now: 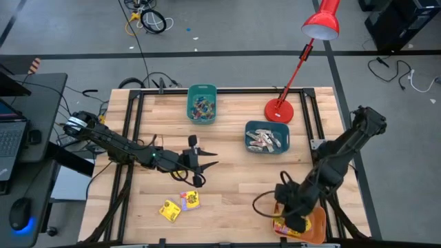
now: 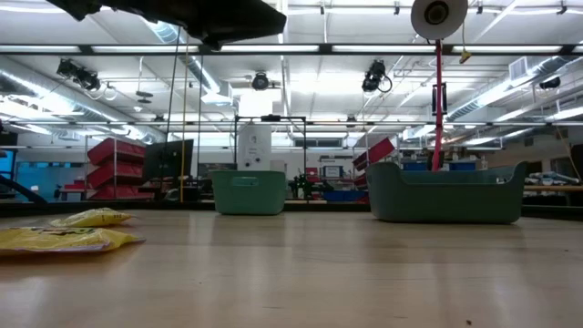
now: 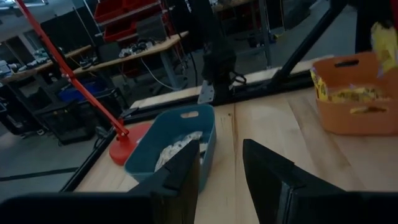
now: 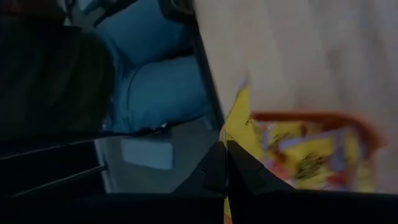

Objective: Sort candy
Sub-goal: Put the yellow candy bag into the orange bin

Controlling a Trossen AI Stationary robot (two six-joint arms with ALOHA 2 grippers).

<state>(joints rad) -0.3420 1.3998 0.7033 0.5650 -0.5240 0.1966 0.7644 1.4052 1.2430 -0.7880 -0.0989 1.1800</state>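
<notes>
Two yellow candy packets (image 1: pixel 170 210) (image 1: pixel 190 200) lie flat on the wooden table near its front edge; the low view shows them at the left (image 2: pixel 64 239). My left gripper (image 1: pixel 207 160) hovers above the table's middle, level, open, with nothing between its fingers (image 3: pixel 221 158). My right gripper (image 1: pixel 295 219) is at the front right, over an orange bin (image 1: pixel 318 220) that holds more yellow packets (image 4: pixel 311 158). It is shut on a yellow packet (image 3: pixel 385 40). My right gripper pinches a yellow packet by one edge (image 4: pixel 233 127) between its two shut fingers, coming from above at a slant. The packet hangs clear above the orange bin (image 3: pixel 354 93).
A teal bin (image 1: pixel 202 103) with small coloured candy stands at the back middle. A blue bin (image 1: pixel 267 136) with pale stick pieces stands right of centre, beside a red desk lamp's base (image 1: pixel 278 110). Another yellow packet, partly hidden under my left gripper, lies between the bins and the front packets.
</notes>
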